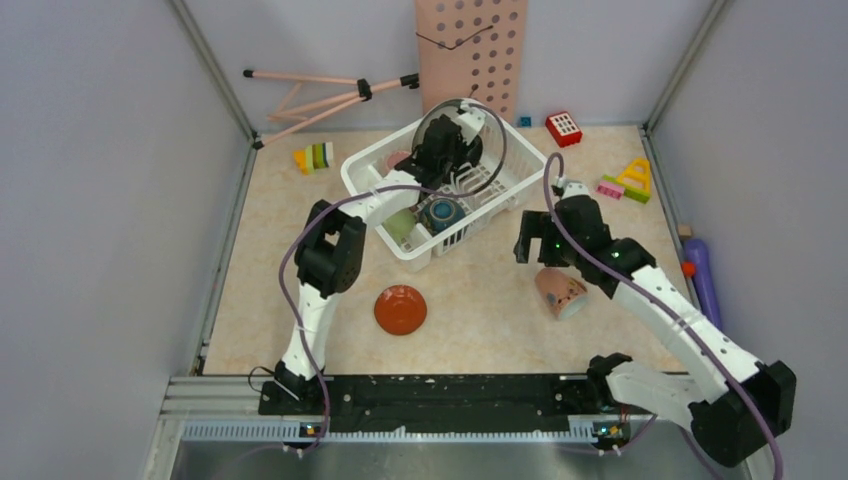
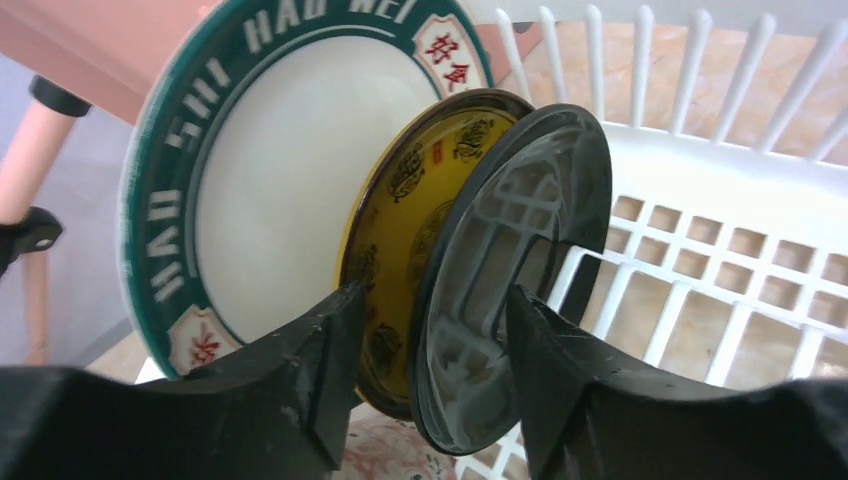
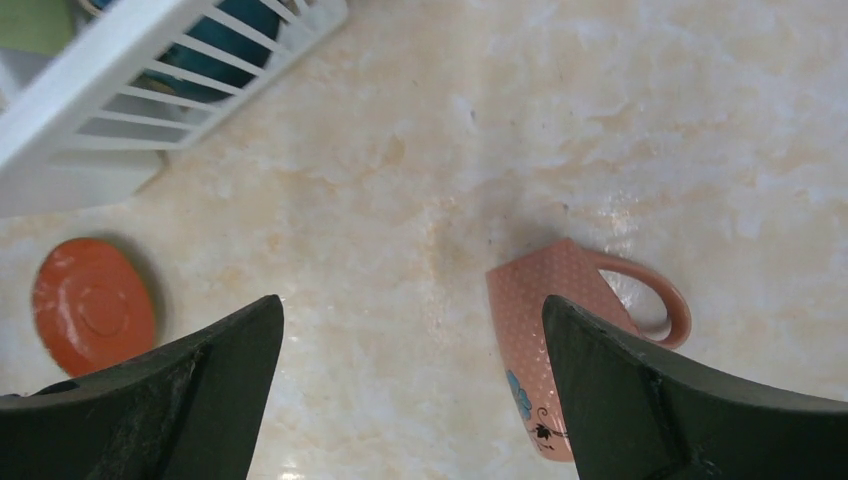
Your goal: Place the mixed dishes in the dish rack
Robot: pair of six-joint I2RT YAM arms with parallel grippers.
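The white dish rack [image 1: 480, 222] stands at the back middle. In it a teal-rimmed white plate [image 2: 260, 170], an olive-yellow dish [image 2: 410, 230] and a black plate [image 2: 510, 270] stand upright side by side. My left gripper [image 2: 438, 350] is over the rack, jaws partly open around the black plate's edge. A blue bowl [image 1: 442, 213] and a pale-green cup [image 1: 400, 225] sit in the rack's near end. My right gripper [image 3: 412, 330] is wide open and empty above the table. The pink cup [image 3: 560, 330] lies on its side by its right finger. The red saucer [image 1: 401, 309] lies on the table.
A pink perforated board [image 1: 470, 50] and a pink tripod [image 1: 320, 95] lean at the back wall. Toy blocks [image 1: 313, 157] lie left of the rack, a red block [image 1: 564, 128] and a letter block [image 1: 633, 178] to its right. A purple tube [image 1: 703, 280] lies at the right wall.
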